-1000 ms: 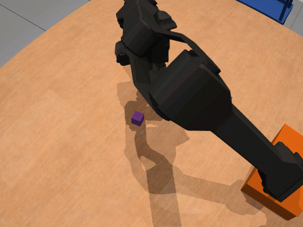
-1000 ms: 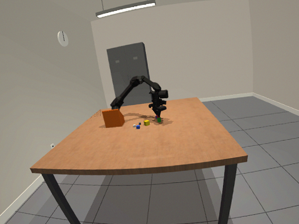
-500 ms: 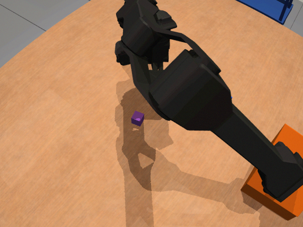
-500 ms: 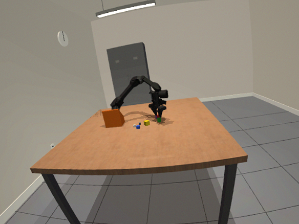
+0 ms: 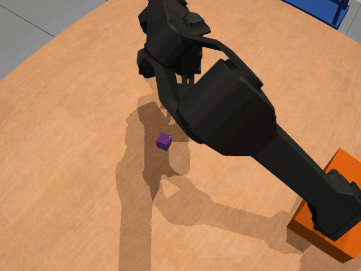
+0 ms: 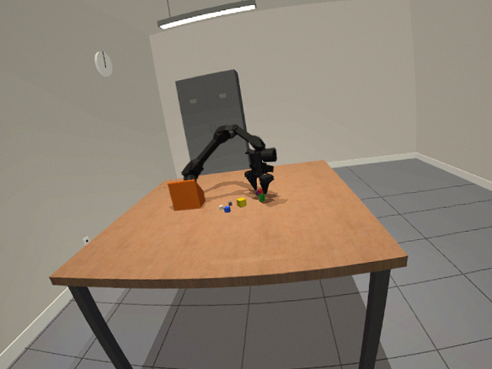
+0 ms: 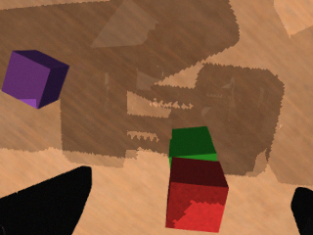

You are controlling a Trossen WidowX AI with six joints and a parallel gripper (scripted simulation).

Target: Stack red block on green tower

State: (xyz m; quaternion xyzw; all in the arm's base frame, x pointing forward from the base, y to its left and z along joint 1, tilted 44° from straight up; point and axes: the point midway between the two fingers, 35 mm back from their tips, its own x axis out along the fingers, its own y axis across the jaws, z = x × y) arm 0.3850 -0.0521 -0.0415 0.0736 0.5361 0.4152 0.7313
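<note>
The red block (image 6: 260, 191) (image 7: 196, 208) sits on top of the green tower (image 6: 261, 198) (image 7: 192, 141), looking level in the exterior view. In the wrist view it covers part of the green top, so how well it is centred cannot be told. My gripper (image 6: 260, 190) (image 7: 194, 188) is open, with one finger on either side of the red block and a gap to each in the wrist view. Nothing is held. In the top view the arm hides the red block and the tower.
A purple block (image 5: 163, 141) (image 7: 29, 78) lies on the table near the tower. A yellow block (image 6: 241, 202), a blue block (image 6: 227, 209), a white block (image 6: 221, 207) and a small grey block (image 6: 229, 202) lie to the tower's left in the exterior view. A large orange box (image 5: 342, 160) (image 6: 183, 196) stands near the arm's base.
</note>
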